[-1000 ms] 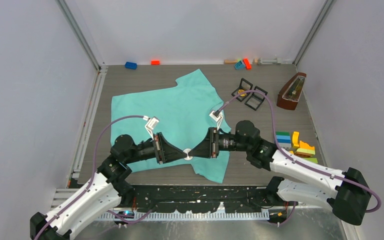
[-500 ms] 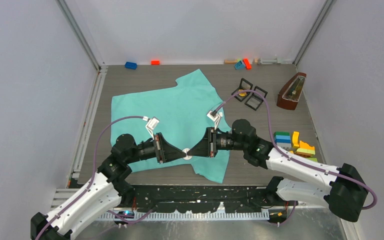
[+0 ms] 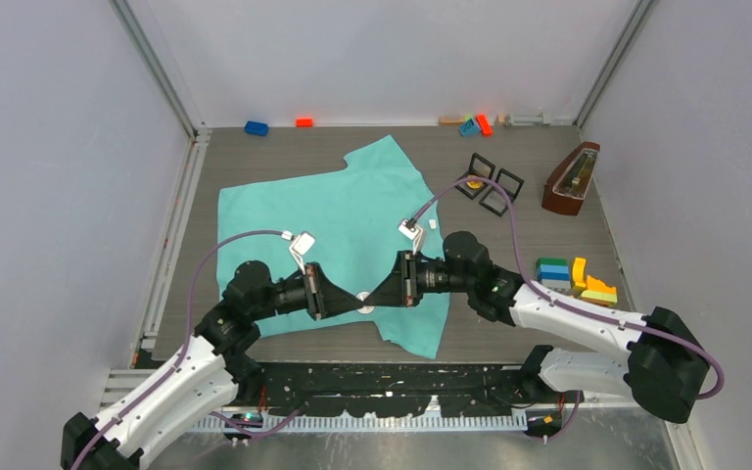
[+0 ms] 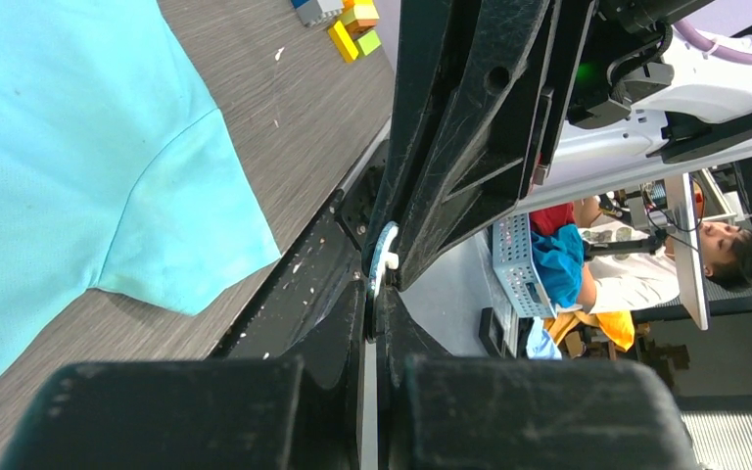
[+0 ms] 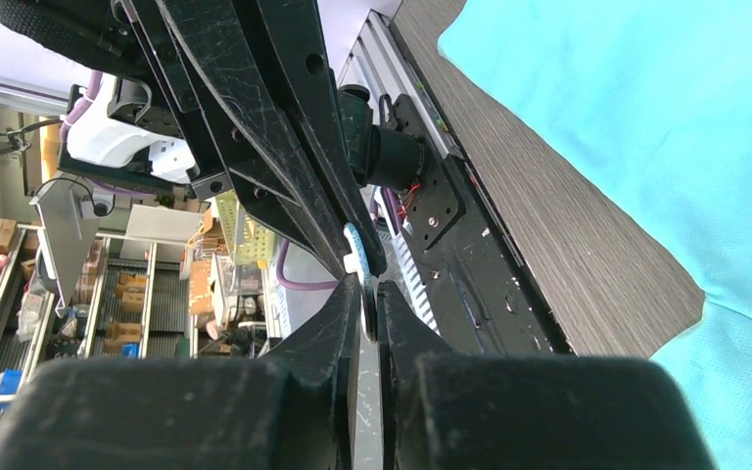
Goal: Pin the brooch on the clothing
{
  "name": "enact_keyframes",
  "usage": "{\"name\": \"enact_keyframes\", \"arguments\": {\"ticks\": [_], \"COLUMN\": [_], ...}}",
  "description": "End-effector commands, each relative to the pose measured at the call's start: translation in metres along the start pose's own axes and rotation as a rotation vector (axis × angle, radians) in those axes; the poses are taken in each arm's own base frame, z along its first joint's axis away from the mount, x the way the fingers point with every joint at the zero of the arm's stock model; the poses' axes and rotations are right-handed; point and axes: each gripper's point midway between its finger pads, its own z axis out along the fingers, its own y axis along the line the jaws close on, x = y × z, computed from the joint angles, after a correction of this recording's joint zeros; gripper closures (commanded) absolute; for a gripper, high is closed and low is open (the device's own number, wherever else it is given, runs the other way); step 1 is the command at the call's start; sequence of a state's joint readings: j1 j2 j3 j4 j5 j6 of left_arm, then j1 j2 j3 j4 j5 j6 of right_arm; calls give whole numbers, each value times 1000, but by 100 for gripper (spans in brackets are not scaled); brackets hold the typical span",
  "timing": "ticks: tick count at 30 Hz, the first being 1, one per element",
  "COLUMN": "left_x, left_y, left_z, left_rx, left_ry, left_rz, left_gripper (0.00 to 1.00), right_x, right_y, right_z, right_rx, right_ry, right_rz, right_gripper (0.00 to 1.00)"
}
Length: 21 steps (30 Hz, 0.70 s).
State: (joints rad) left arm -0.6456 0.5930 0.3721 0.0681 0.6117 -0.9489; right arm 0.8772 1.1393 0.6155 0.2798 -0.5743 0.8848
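The turquoise T-shirt (image 3: 333, 220) lies flat on the table, neck to the right; it also shows in the left wrist view (image 4: 69, 147) and the right wrist view (image 5: 646, 108). My left gripper (image 3: 356, 303) and right gripper (image 3: 373, 299) meet tip to tip above the shirt's front edge. Both are shut on the brooch (image 3: 364, 302), a small round white and blue disc held flat between them. It shows in the left wrist view (image 4: 384, 257) and the right wrist view (image 5: 356, 262). The brooch is held in the air, clear of the fabric.
Two black square frames (image 3: 490, 186) and a brown wooden metronome (image 3: 570, 178) lie at the back right. Coloured blocks (image 3: 578, 279) sit at the right. Small blocks (image 3: 256, 127) line the back wall. Grey walls enclose three sides.
Both grippers, still joined on the brooch, have shifted slightly left. The right arm has reached further in; its wrist moved left.
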Motion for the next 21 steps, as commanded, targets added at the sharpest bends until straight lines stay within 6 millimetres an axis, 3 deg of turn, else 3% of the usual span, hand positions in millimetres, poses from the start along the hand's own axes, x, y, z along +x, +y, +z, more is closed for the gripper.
{"name": "enact_keyframes", "arguments": {"ticks": [1,6,12,15,19,20,21], "left_x": [-16,-15,-13,-13,-12,-13,-14], "left_y": [-45,-21,6,15,29,32,36], "left_z": [-5,-6,-5,-4,-5,-6,-7], "left_rx": [152,24,-105,-161,-240,-259,-278], "left_ry": [-52,-67,-68,-66,-68,-68,-69], "left_rz": [107,81,20,-12,-49,-52,-51], "left_gripper": [100,100,100,100,100,100,100], "right_x": [-14,-17,-17,-20,-28,-44,-35], "right_y": [11,28,46,50,31,28,4], "right_z": [5,-8,-26,-37,-47,-51,-54], "right_rx": [-12,-48,-94,-82,60,116,230], "right_ry": [-55,-89,-120,-161,-229,-295,-266], "right_rz": [-51,-78,-98,-104,-84,-86,-54], "right_gripper": [85,76,47,38,31,29,29]}}
